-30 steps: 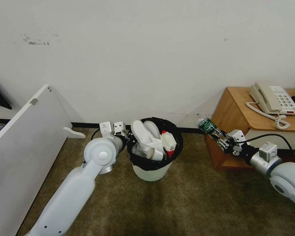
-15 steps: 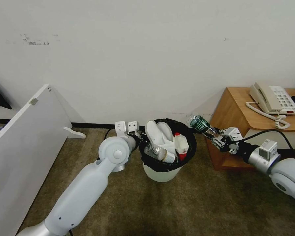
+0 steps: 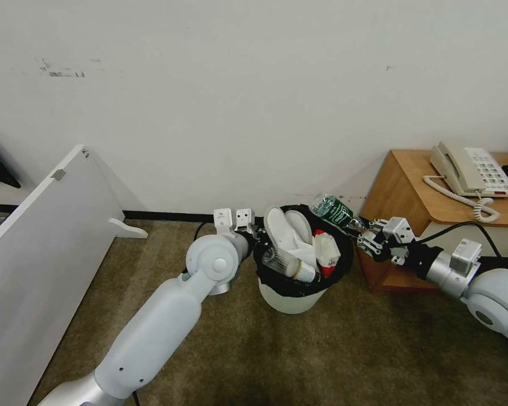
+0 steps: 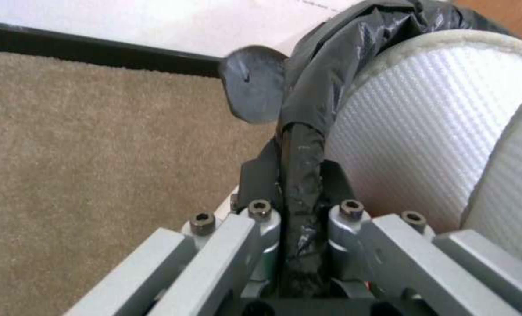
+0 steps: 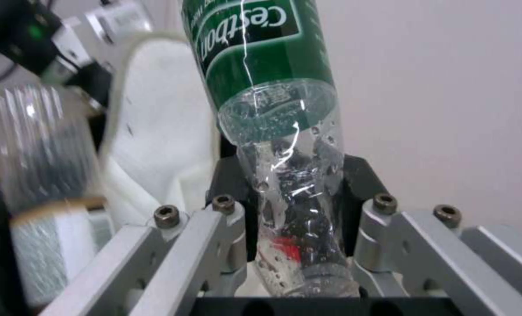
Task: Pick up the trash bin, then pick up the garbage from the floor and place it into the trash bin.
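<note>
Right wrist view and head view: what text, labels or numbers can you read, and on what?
"C'estbon": white letters on the green label of the bottle held in the right gripper.
Smaller white print above it on the same label: cut off and too small to read.
Telephone keypad on the wooden side table: too small to read.
Red-white wrapper in the trash bin: print too small to read.

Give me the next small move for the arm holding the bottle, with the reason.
Probably carry it a little further over the trash bin before letting go. The right gripper grips the green-labelled bottle near its neck, its base just over the far rim. The left gripper clamps the bag-lined rim, and the bin is full with slippers on top.
</note>
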Available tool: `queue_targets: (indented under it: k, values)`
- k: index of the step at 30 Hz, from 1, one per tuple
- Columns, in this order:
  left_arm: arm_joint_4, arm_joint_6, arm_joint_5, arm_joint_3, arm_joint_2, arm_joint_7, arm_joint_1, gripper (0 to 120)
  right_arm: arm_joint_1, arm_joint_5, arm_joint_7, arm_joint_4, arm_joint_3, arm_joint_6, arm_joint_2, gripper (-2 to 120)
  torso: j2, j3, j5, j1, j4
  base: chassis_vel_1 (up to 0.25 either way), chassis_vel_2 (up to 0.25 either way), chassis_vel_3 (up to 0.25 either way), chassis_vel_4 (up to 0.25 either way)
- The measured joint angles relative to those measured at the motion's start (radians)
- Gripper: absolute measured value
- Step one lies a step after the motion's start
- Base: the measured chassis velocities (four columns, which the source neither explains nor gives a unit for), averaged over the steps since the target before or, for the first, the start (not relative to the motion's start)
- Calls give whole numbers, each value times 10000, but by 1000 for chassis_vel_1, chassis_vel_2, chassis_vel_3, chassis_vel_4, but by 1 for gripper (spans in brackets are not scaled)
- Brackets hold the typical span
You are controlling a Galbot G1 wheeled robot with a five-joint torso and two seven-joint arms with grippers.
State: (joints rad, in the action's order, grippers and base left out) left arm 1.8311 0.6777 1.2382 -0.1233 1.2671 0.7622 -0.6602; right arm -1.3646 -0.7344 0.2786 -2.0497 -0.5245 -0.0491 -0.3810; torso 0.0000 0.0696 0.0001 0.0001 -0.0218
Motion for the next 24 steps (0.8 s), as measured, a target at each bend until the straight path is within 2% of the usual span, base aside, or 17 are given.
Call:
queue_targets:
  k: [7, 9, 12, 18, 24]
  values:
    - [-380, -37, -115, -231, 395, -27, 155, 4, 48, -110, 174, -31, 17, -116, 18, 22, 0, 1, 0, 0, 0, 0, 0, 0, 0]
    - [-596, -66, -168, -341, 627, -42, 261, 4, 34, -142, 251, -30, 4, -173, 26, 22, 0, 0, 0, 0, -1, 0, 0, 0, 0]
    - [-663, -70, -189, -362, 718, -42, 288, 4, 29, -158, 286, -31, 2, -192, 29, 22, 0, 0, 0, 0, -1, 0, 0, 0, 0]
    - [-889, -86, -291, -499, 1156, -42, 369, 4, 13, -194, 441, -53, 27, -349, 32, 22, 0, 0, 0, 0, 0, 0, 0, 0, 0]
    - [-1012, -102, -371, -557, 1351, -42, 414, 4, -12, -231, 541, -73, 35, -413, 29, 22, 0, 0, 0, 0, 1, 0, 0, 0, 0]
